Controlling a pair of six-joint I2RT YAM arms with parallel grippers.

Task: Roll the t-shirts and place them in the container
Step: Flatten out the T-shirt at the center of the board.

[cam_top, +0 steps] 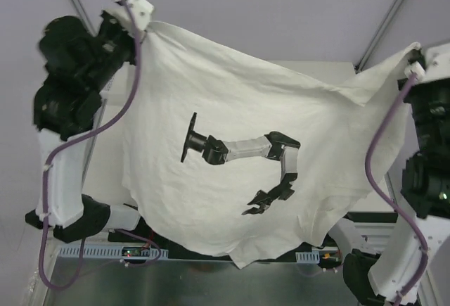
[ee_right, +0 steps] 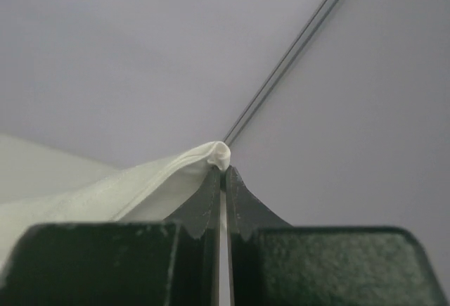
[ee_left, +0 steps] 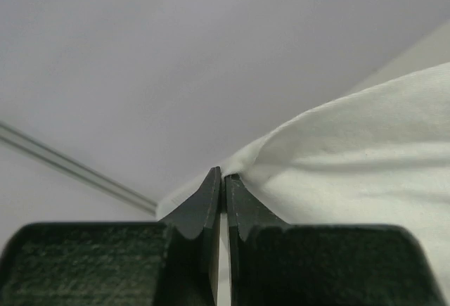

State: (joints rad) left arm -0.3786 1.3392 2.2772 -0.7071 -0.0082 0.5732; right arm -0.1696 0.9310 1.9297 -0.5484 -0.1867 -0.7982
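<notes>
Left gripper and right gripper pinch soft, wrinkled cream t-shirt corners.

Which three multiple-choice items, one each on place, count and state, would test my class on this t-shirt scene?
1. Where is the t-shirt?
A. folded flat on the table
B. hanging spread between the two arms
C. stuffed in a basket

2. How many grippers pinch it?
A. none
B. one
C. two

3. The left gripper is:
A. shut on the t-shirt
B. wide open
C. out of view

Answers:
1 B, the top view shows its upper corners lifted at either side.
2 C, the right gripper nips one corner and the left gripper the other.
3 A, its wrist view shows the fingers closed with cloth at their tips.
</notes>
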